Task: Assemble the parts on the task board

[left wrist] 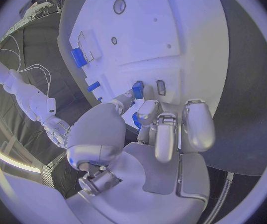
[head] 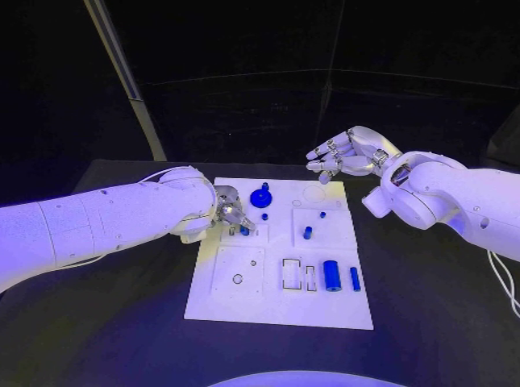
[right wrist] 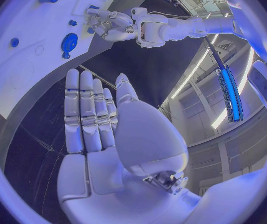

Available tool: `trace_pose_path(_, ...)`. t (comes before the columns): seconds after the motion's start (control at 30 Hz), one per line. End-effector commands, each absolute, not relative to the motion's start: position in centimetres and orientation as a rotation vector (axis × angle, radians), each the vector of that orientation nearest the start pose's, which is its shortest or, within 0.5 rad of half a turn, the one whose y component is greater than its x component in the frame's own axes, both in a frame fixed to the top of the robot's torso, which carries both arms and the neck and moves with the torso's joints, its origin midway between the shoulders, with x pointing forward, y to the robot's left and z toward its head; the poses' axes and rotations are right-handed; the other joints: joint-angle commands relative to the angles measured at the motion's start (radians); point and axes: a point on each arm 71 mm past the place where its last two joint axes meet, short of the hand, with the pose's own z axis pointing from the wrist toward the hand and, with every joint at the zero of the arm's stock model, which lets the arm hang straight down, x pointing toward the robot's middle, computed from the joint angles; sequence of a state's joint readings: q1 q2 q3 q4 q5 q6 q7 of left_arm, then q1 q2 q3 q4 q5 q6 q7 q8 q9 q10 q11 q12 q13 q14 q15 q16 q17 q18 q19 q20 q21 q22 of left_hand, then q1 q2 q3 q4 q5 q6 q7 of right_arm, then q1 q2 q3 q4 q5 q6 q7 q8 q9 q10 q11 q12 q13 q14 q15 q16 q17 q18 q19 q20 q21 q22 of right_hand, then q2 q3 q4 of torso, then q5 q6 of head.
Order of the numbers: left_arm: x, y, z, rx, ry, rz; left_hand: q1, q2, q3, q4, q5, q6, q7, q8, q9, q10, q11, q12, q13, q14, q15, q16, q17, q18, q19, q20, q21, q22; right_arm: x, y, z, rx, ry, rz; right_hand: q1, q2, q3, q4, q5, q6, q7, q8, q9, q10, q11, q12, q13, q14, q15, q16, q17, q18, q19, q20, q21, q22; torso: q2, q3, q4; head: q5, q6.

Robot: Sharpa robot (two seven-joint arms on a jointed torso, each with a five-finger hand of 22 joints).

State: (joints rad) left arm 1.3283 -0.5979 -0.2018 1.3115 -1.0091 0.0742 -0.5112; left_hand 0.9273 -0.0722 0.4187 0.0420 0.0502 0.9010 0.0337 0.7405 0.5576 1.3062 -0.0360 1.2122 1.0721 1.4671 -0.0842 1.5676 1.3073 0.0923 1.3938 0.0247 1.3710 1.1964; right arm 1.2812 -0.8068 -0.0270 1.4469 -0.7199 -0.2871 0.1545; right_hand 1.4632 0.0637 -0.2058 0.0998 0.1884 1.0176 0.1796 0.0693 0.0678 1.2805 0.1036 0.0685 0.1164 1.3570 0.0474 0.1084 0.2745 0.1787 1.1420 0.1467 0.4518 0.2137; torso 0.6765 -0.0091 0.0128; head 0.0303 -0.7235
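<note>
Black table (head: pixel 120 322) all round, plenty of free room at the task board (head: pixel 330 314) near edge, where a blue cylinder (head: pixel 330 275) lies unused. Mid-board, left hand (head: pixel 227 211) pinches a small blue part (left wrist: pixel 137 89) at its slot: seating underway, needing a straight press. Beyond the far edge, right hand (head: pixel 347 155) hovers, fingers apart, holding nothing.

The left hand (head: pixel 228 211) reaches down low with its fingers curled in. The right hand (head: pixel 351 153) is held up high, fingers apart, holding nothing.
</note>
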Motion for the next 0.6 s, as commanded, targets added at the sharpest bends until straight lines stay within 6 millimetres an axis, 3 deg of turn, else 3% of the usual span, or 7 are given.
trace_pose_path(0.03,51.48,15.93,-22.65,-0.135,2.314,-0.362,-0.011,0.003,-0.013,0.002,-0.003,0.008,-0.002,0.006,0.001,0.009,0.0,0.005,0.002,0.104,-0.009,0.003,0.263,-0.015,0.0,-0.006,0.002,0.001,51.35,-20.07,-14.07,0.384,1.623,1.17,-0.012,0.001,-0.005,0.001,0.0,-0.008,0.0,-0.003,-0.001,-0.006,0.002,-0.005,-0.001,-0.009,-0.001,-0.005,0.002,0.002,-0.006,0.0,-0.007,-0.002,0.0,-0.0003,0.0003,-0.001,0.0)
trace_pose_path(0.6,51.5,16.03,-22.55,-0.166,2.295,-0.374,-0.028,0.007,-0.096,0.039,-0.003,0.02,-0.009,0.012,0.005,0.025,-0.005,0.022,0.022,0.104,-0.013,0.003,0.263,-0.018,0.011,-0.009,0.011,0.019,51.39,-20.11,-14.12,0.384,1.628,1.169,-0.022,0.001,-0.013,0.007,0.001,-0.015,0.005,-0.003,-0.001,-0.021,0.007,-0.004,-0.003,-0.019,0.005,-0.014,0.001,0.002,-0.013,0.006,-0.017,-0.007,0.0,-0.0008,0.001,-0.004,-0.001)
